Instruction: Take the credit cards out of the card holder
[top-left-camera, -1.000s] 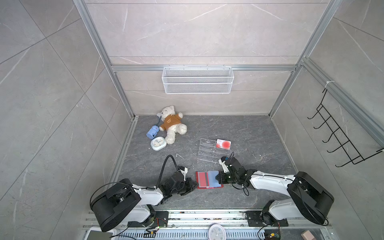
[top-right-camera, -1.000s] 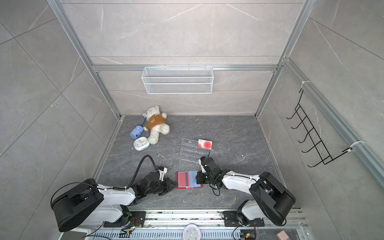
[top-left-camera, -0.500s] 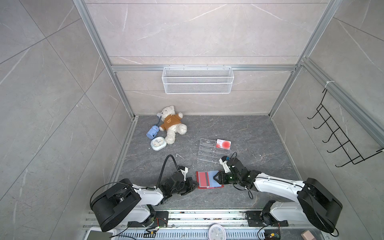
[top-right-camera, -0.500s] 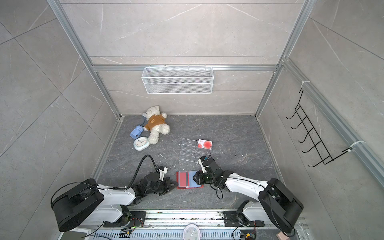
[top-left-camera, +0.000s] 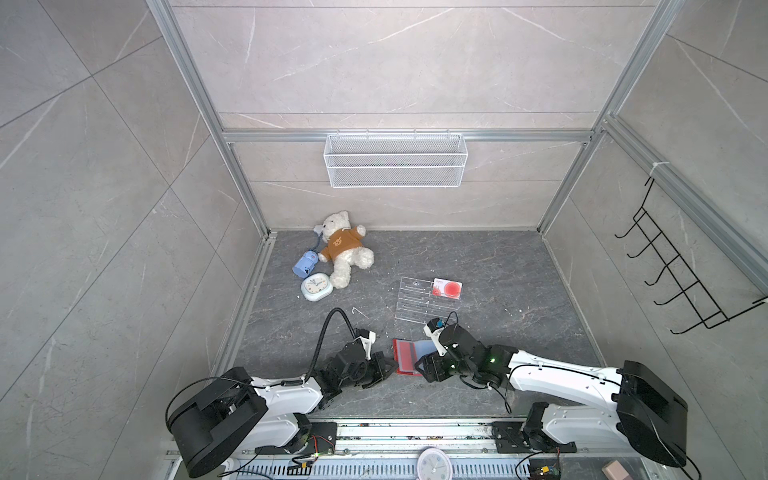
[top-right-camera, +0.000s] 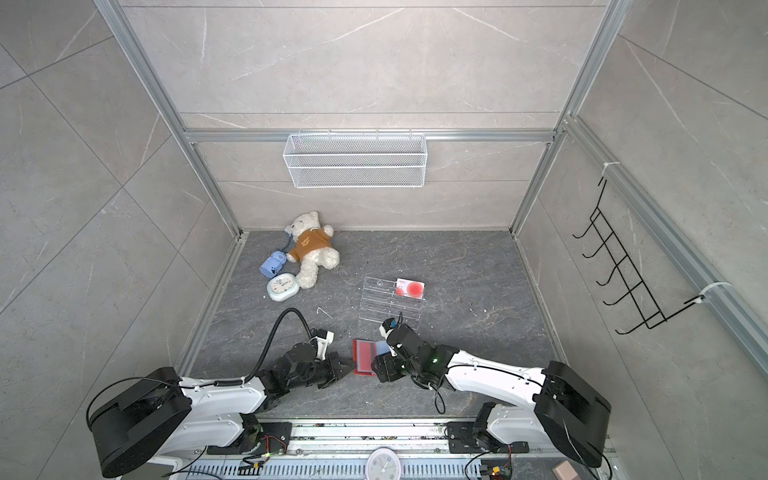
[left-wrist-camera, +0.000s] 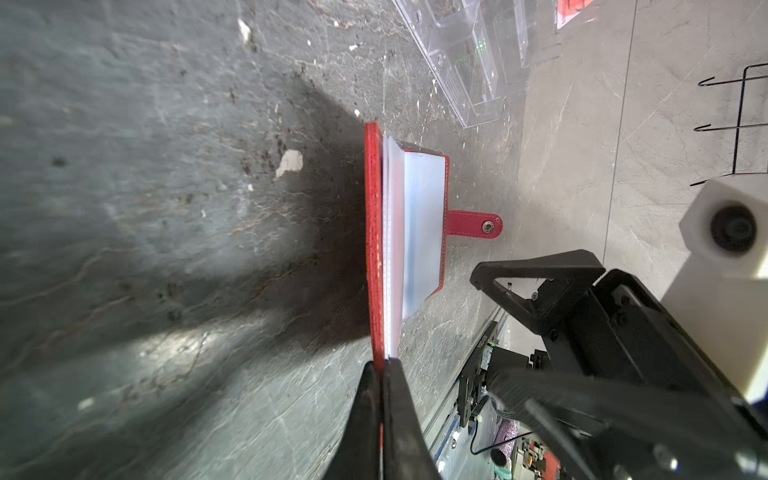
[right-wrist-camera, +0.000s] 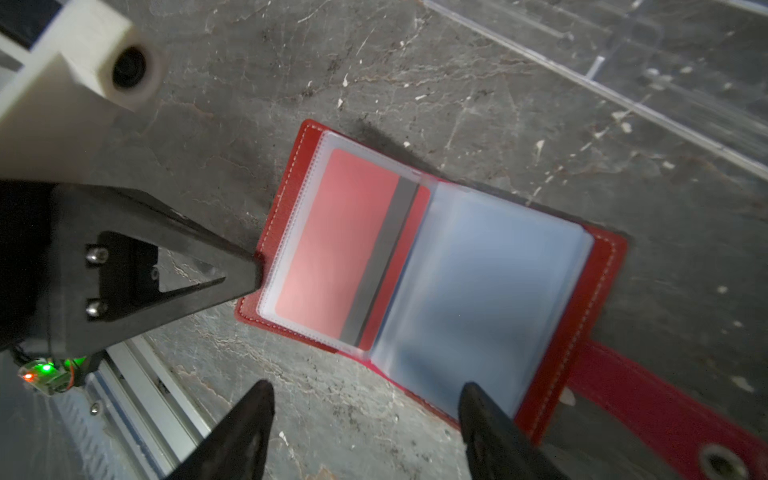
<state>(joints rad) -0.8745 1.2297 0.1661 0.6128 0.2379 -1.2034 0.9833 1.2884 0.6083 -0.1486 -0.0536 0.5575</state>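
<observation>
Shift: Right gripper (right-wrist-camera: 365, 399) has swung off the far right side of the card holder (right-wrist-camera: 436, 270) toward its near edge, and its jaws have gone from shut to parted. The left gripper (left-wrist-camera: 380, 365) has lifted slightly.
Left gripper: clenched on the outer edge of the holder's left cover, holding it up off the floor. The wrist view shows the jaws tight on the red edge.
Right gripper: released, with nothing between the jaws, hanging just over the holder's near edge, roughly astride the spine.
Card holder: lies open on the dark floor (top-left-camera: 478, 266) between the two grippers in both top views (top-left-camera: 409, 355) (top-right-camera: 365, 353), just this side of the acrylic rack (top-left-camera: 415, 301). Its snap tab (left-wrist-camera: 473, 224) points toward the right arm's side.
Credit card: one sits in the clear sleeve on the left page (right-wrist-camera: 345, 249), back up, dark stripe showing. Another lies at the rack's far right corner (top-left-camera: 446, 288).
Long axis: the sleeved card runs parallel to the spine, front to back in the top views.
Bearing: that card lies left of the right gripper's open jaws, between them and the left gripper's pinch.
Nearer arm: the left is touching that page but is busy holding it. The right is free, so by my read the pull falls to it.
Unknown: I can't tell which sleeve edge is open.
</observation>
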